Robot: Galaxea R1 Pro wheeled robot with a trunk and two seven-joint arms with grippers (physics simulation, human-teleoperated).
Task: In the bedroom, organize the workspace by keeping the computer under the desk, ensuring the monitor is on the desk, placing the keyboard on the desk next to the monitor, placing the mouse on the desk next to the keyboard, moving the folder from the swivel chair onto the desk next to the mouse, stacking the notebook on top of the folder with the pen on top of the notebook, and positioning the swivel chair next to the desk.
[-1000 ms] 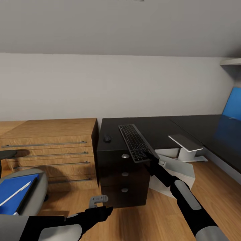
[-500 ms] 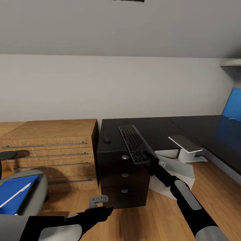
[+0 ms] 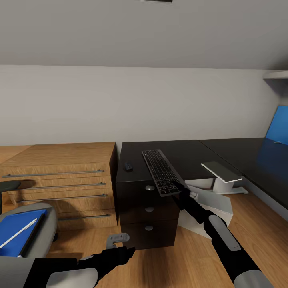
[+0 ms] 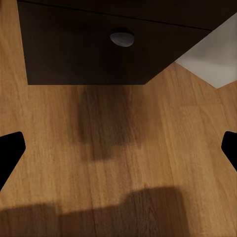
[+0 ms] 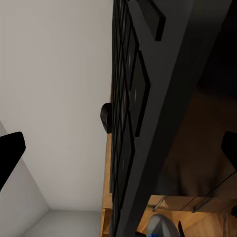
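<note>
The keyboard (image 3: 161, 171) lies lengthwise on the black desk (image 3: 188, 154), its near end sticking out over the drawer unit (image 3: 149, 212). My right gripper (image 3: 180, 192) is open at that near end, and the keys (image 5: 129, 113) fill the space between its fingers up close. The small dark mouse (image 3: 128, 165) rests on the desk left of the keyboard. On the swivel chair (image 3: 42, 236) at far left lies the blue folder (image 3: 20, 228) with the white pen (image 3: 18, 233) on it and a dark edge, perhaps the notebook (image 3: 33, 236), alongside. My left gripper (image 3: 124, 245) hangs open over the floor.
A light wooden drawer chest (image 3: 60, 176) stands left of the desk. A white angular box (image 3: 210, 206), likely the computer, lies on the wood floor (image 4: 118, 148) right of the drawer unit. Behind it a grey flat slab (image 3: 221, 171) rests on a white support. A blue panel (image 3: 278, 128) stands far right.
The whole picture has shifted slightly down, so the camera moved. The chair with the folder still shows in nearly the same place. Keyboard and both arms have hardly moved.
</note>
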